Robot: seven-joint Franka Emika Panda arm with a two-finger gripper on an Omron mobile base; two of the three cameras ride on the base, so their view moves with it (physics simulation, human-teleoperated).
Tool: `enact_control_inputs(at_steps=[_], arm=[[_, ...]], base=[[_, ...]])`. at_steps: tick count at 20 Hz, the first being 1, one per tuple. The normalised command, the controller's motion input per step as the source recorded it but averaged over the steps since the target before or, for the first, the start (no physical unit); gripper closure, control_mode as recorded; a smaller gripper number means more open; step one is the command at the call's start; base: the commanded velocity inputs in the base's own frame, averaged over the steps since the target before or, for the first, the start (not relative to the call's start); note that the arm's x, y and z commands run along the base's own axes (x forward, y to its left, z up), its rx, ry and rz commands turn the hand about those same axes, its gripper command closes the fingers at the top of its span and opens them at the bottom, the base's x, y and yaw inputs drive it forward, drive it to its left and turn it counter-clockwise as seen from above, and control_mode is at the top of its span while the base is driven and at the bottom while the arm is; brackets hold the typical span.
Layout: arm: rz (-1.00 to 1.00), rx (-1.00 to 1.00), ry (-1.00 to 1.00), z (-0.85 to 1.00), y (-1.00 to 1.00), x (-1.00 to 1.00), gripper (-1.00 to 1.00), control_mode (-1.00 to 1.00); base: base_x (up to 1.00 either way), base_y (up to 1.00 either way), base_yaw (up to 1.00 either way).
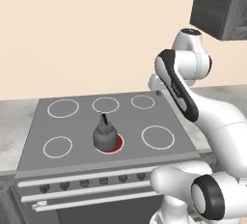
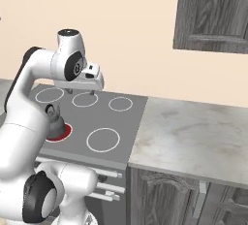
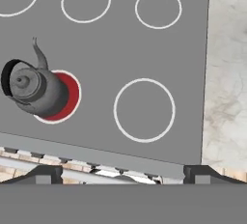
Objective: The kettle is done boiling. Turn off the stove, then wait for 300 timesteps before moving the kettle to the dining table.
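Note:
The kettle (image 1: 104, 133) (image 3: 34, 90), small and dark grey, stands on the front-middle burner (image 1: 115, 144) of the stove (image 1: 82, 121), and that burner glows red (image 3: 70, 97). In the right base view the kettle (image 2: 52, 117) is partly hidden behind my arm. A row of dark knobs (image 1: 103, 181) runs along the stove's front. My gripper (image 2: 80, 92) (image 3: 123, 175) hangs open and empty above the cooktop, to the right of the kettle and well above it, pointing down. The dining table is out of view.
A marble counter (image 2: 193, 132) adjoins the stove on the right and another (image 1: 12, 121) on the left. Dark wall cabinets (image 2: 213, 13) hang above the right counter. Several unlit ring burners (image 3: 144, 109) surround the kettle. The beige wall stands behind.

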Motion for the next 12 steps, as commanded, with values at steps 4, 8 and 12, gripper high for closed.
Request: enact_control_inputs(at_steps=[4,8,12], arm=[[0.0,0.0,0.0,0.0,0.0,0.0,-1.0,1.0],[0.0,0.0,0.0,0.0,0.0,0.0,-1.0,1.0],[0.0,0.0,0.0,0.0,0.0,0.0,-1.0,1.0]], base=[[0.3,-0.06,-0.01],[0.27,0.01,-0.02],[0.0,0.0,0.0]])
